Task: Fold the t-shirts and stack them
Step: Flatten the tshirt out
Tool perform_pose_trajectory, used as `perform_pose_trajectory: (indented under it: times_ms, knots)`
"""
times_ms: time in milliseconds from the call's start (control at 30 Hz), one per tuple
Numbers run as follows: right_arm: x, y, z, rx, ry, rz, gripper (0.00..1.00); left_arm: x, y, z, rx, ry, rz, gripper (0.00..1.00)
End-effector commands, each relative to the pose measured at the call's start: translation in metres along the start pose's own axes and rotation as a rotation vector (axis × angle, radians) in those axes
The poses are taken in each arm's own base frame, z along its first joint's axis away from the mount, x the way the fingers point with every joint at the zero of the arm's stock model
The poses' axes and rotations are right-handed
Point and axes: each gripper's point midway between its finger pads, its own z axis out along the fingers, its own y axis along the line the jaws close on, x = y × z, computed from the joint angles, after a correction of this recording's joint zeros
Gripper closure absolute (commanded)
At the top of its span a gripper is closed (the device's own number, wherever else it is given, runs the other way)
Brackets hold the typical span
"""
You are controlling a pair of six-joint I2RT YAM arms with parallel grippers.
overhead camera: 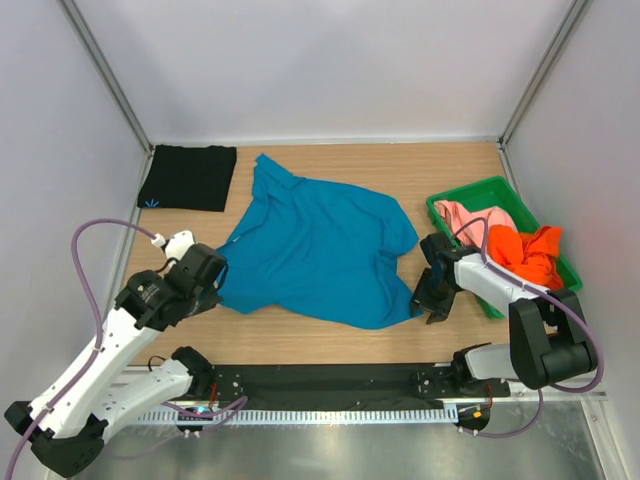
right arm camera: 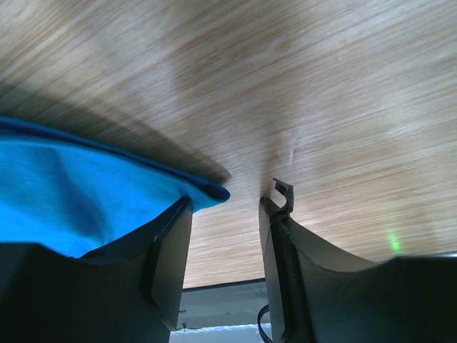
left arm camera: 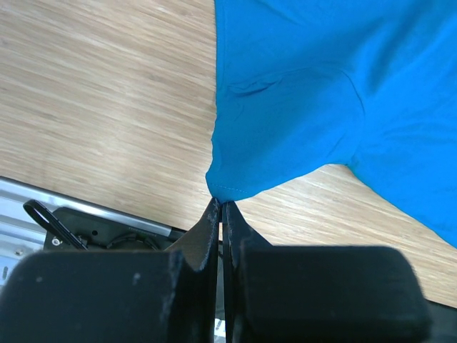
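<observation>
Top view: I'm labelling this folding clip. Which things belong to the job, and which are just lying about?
Job:
teal-blue t-shirt
black t-shirt
orange t-shirt
pink t-shirt

Lying about:
green tray, merely holding the orange and pink ones

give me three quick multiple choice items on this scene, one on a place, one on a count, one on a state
1. Where does the black t-shirt lie?
a) far left corner of the table
b) near right corner
c) dead centre

2. How many t-shirts are in the green tray?
a) one
b) two
c) four

3. The left gripper is:
a) wide open
b) shut on a corner of the teal-blue t-shirt
c) shut on nothing

Answers: 1 a, it sits folded at the far left corner. 2 b, a pink t-shirt and an orange t-shirt lie in it. 3 b, the left wrist view shows its fingers closed with the cloth corner pinched at their tips.
</observation>
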Motion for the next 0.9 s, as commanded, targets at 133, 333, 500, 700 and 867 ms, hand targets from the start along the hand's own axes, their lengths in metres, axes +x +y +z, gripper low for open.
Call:
perform_pose_trajectory:
  times_ms: [133,333,500,700,867]
  knots:
    - [-0.034,0.016,-0.003,-0.038,-0.140,0.023,0.53,-0.020,-0.006,-0.007,0.028,-0.066,0.016,1.00]
    - [-0.046,0.017,-0.005,-0.024,-0.179,0.003,0.57,-0.021,-0.009,-0.007,0.044,-0.065,0.032,1.00]
    - [-0.040,0.015,0.005,-0.021,-0.149,-0.003,0.58,-0.021,-0.010,-0.007,0.044,-0.064,0.048,1.00]
    - [-0.043,0.019,0.006,-0.049,-0.170,-0.017,0.71,-0.018,-0.008,-0.006,0.051,-0.058,0.049,1.00]
    - [-0.045,0.023,0.010,-0.072,-0.182,-0.019,0.90,-0.018,-0.007,-0.008,0.057,-0.060,0.046,1.00]
